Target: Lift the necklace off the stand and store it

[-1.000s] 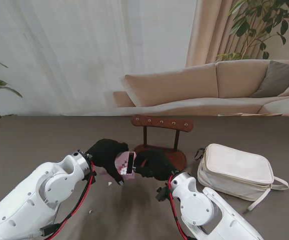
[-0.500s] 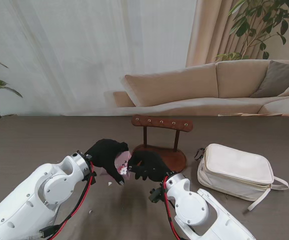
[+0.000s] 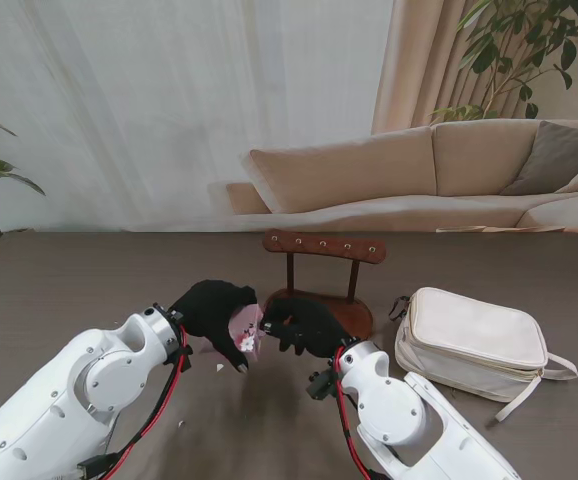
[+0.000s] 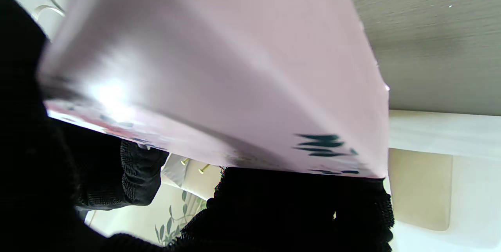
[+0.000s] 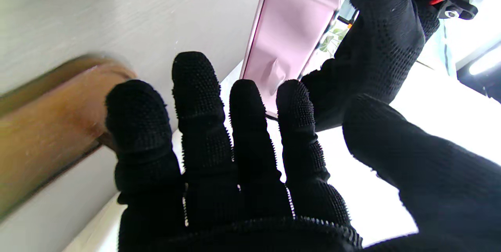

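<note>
left hand [image 3: 214, 308] grips a pink box [image 3: 245, 330]; right hand [image 3: 304, 325] is spread and empty beside it, before the wooden stand [image 3: 321, 246]. no necklace is visible anywhere. a nudge from those fingers could tip the box onto the tabletop [image 3: 69, 290].

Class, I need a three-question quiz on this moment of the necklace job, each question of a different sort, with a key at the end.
1. True or false: the left robot hand holds the pink box.
2. Which lies farthest to the robot's right? A) wooden stand B) white bag C) pink box
3. Fill in: the right robot hand has its fingers spread and holds ____.

Key: 1 true; 2 B; 3 nothing. The right wrist view shows the fingers apart beside the box, with no necklace visible.
</note>
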